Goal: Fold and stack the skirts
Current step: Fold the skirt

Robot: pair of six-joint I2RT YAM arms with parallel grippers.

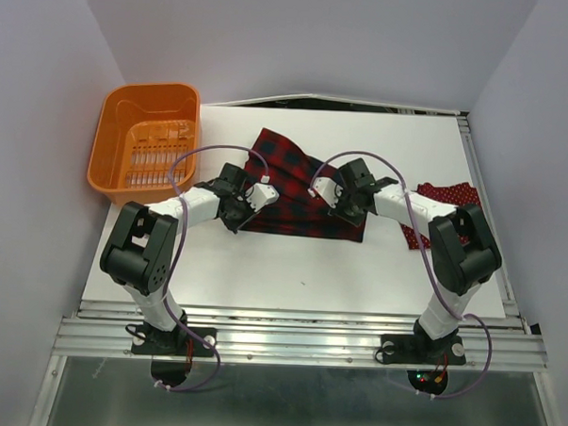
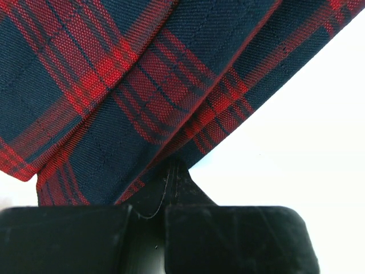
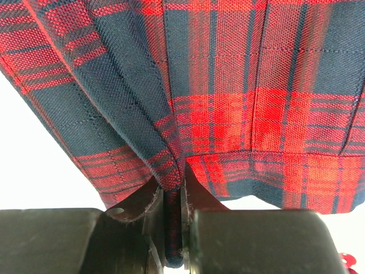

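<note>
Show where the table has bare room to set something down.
Widest: the strip of table between the plaid skirt and the near edge. Also the far right corner behind the dotted skirt. Crowded: the middle, where the left gripper and right gripper hold the plaid skirt, and around the basket.

A: Arms?
B: Left arm (image 1: 136, 249), right arm (image 1: 462, 244): black joints, white links, black bases, a purple cable (image 1: 221, 148) looped along each.
A: Grippers?
B: Left gripper (image 2: 174, 174), right gripper (image 3: 174, 185): matte black fingers.
</note>
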